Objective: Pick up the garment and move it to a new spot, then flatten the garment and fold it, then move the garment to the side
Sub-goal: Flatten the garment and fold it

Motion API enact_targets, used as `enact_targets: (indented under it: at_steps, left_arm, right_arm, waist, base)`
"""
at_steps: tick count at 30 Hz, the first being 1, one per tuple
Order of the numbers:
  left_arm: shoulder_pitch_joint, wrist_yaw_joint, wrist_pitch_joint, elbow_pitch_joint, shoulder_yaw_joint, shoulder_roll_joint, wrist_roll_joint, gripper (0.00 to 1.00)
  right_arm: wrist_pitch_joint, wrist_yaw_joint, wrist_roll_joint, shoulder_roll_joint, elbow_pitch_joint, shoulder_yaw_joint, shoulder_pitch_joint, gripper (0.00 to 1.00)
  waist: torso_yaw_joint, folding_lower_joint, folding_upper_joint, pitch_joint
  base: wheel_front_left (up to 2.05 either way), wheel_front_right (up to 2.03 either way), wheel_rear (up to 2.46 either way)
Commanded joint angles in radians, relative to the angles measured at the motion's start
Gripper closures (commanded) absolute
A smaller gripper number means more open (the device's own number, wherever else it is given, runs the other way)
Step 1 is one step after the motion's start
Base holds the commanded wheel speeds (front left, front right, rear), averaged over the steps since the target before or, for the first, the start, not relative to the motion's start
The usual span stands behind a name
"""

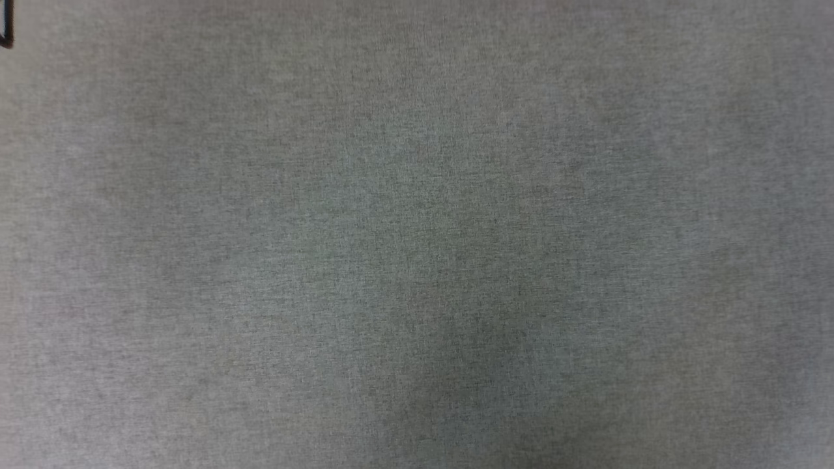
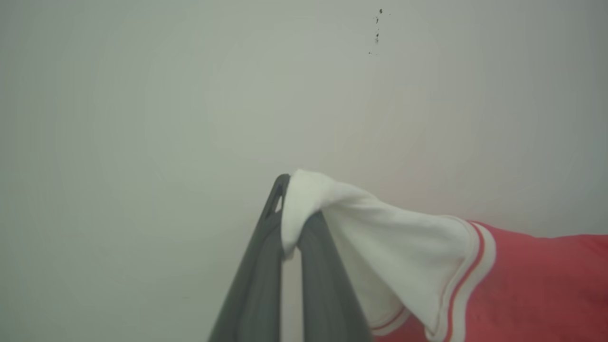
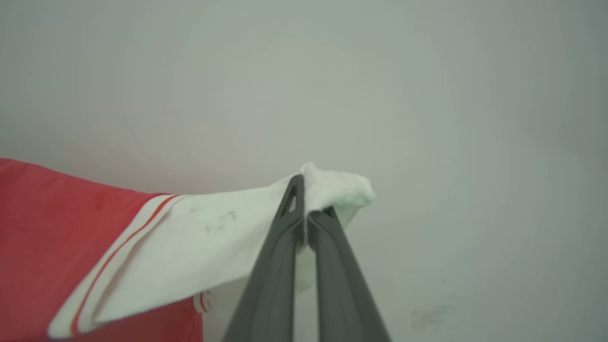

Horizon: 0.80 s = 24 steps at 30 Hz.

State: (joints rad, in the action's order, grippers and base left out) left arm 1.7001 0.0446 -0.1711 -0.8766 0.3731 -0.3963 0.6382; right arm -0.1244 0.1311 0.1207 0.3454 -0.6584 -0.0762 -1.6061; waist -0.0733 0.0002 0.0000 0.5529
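Observation:
In the left wrist view my left gripper [image 2: 294,209] is shut on the white sleeve of the garment [image 2: 536,280], whose red body with striped trim hangs off to the right. In the right wrist view my right gripper [image 3: 306,209] is shut on the other white sleeve, and the garment [image 3: 57,237] spreads red toward the left. Both sleeves bunch over the dark fingertips. The letters and numbers on the front are hidden.
The head view looks down on a plain grey cloth-covered surface [image 1: 417,234], with a small dark object [image 1: 5,29] at the top left edge. Behind each gripper stands a pale blank wall [image 2: 190,95] with a few dark specks [image 2: 377,28].

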Motion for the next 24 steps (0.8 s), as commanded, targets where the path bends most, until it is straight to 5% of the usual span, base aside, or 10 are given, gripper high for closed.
enact_targets:
  at_steps: [1, 13, 24]
  left_arm:
    - [0.007, 0.006, -0.008, -0.012, 0.0, 0.002, 0.002, 1.0]
    - [-0.092, 0.071, -0.06, -0.168, 0.013, 0.037, 0.05, 1.0]
    - [-0.523, 0.086, -0.094, -0.101, 0.038, 0.042, 0.122, 1.0]
  right_arm:
    - [0.005, -0.001, 0.003, -0.005, -0.012, -0.007, -0.012, 1.0]
    - [0.067, -0.001, 0.099, -0.046, -0.151, -0.098, 0.07, 1.0]
    - [0.155, -0.001, 0.258, -0.045, -0.15, -0.185, 0.491, 1.0]
  waist:
    - [0.0, -0.0002, 0.0, 0.019]
    - [0.014, -0.0002, 0.0, 0.043]
    - [0.033, -0.0002, 0.0, -0.157]
  base:
    - [0.0, 0.0, 0.0]
    - [0.0, 0.0, 0.0]
    - [0.0, 0.0, 0.0]
